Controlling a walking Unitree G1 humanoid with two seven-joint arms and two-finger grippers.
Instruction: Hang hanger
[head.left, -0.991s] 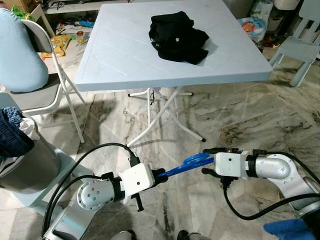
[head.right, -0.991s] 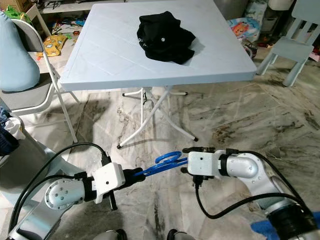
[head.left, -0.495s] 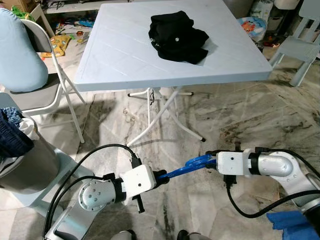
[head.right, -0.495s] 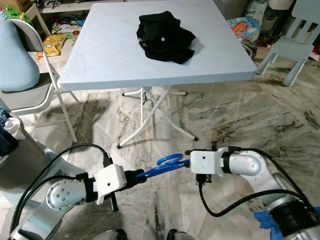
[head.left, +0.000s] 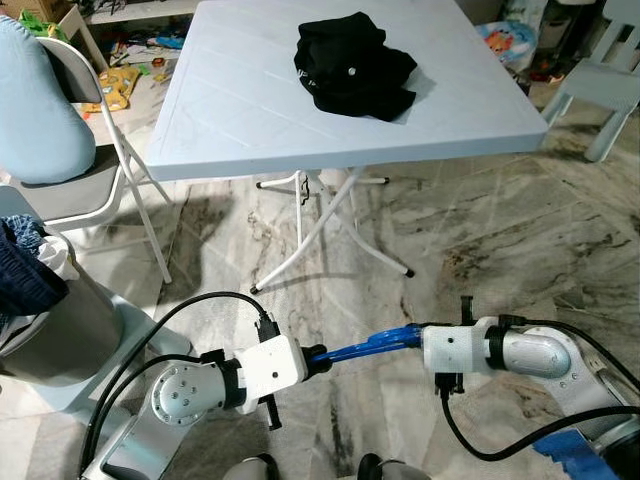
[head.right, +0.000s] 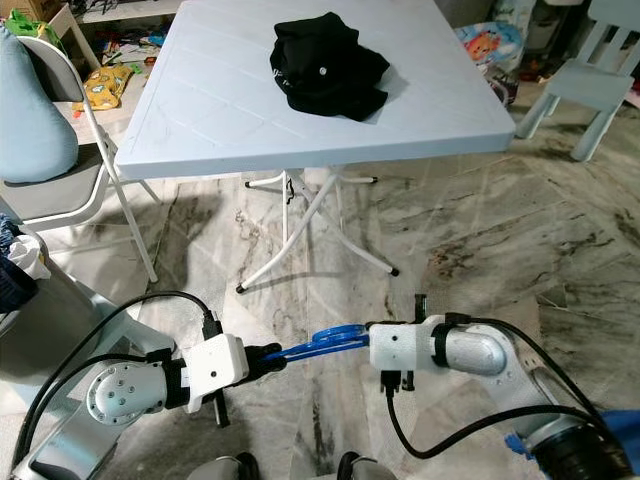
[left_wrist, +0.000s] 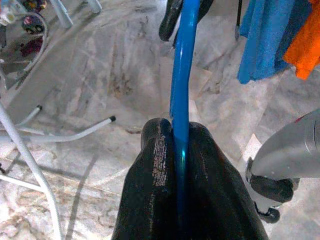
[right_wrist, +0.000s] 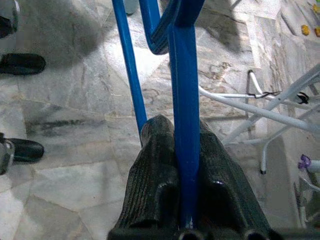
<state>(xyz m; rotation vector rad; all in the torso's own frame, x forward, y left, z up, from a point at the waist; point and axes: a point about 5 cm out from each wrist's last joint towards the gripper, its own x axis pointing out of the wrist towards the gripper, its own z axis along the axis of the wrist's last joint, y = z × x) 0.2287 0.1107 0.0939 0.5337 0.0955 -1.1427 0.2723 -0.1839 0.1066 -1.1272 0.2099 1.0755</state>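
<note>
Two grippers share one load low in front of the robot, well above the marbled stone floor (head.left: 480, 230). The left gripper (head.left: 316, 354) is clamped on one end of a blue plastic hanger (head.left: 372, 345), and its wrist view shows both black fingers (left_wrist: 159, 165) pressed flat against the thin blue bar. The right gripper (head.right: 366, 338) is closed on the other end; its ribbed pads (right_wrist: 156, 160) squeeze a wider blue strip with a second thin rod running beside it. Between the two hands the hanger spans the gap roughly level, clear of the floor.

By its look the hanger is light and stiff, with smooth, somewhat slippery plastic, so a pinch across a flat section is likely to hold better than one on the rounded rod. Held at both ends it should not swing, though one hand will have to let go before the hook can be presented to a rail. The hook itself cannot be made out with certainty.

Farther ahead stands a white folding plastic table (head.left: 240, 110) with a crumpled black garment (head.left: 352, 68) on it. A metal folding chair with a pale blue cushion (head.left: 45, 100) stands to the robot's left. Blue and orange clothes (left_wrist: 280, 35) hang off to the right side, seen from the left wrist.
</note>
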